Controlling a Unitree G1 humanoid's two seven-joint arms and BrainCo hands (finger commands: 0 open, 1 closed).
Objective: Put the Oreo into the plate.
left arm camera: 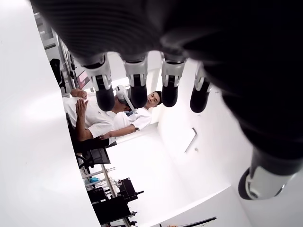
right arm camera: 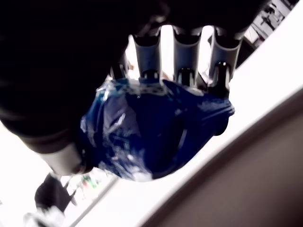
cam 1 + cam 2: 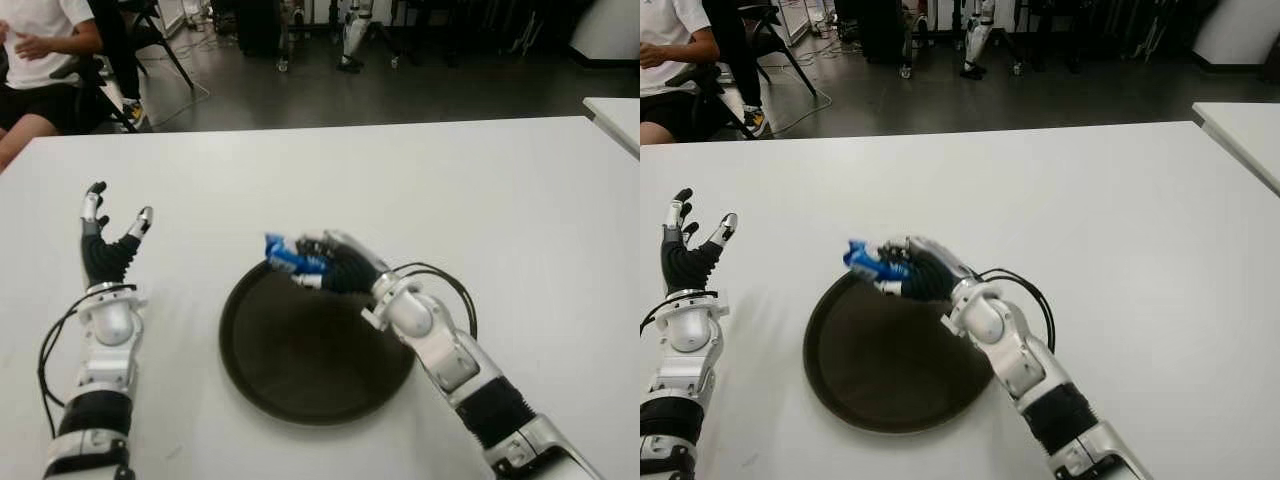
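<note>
My right hand (image 3: 322,262) holds a blue Oreo packet (image 3: 287,256), fingers curled around it, just above the far rim of the dark round plate (image 3: 300,380). The wrist view shows the crinkled blue Oreo packet (image 2: 156,127) pinned between fingers and thumb, with the plate's edge below it. The plate lies on the white table (image 3: 450,190) near its front middle and holds nothing. My left hand (image 3: 110,235) shows to the left of the plate, fingers spread and holding nothing.
A seated person (image 3: 40,50) is beyond the table's far left corner, beside chairs. A second white table's corner (image 3: 615,115) shows at the far right. Cables (image 3: 445,285) loop along my right forearm.
</note>
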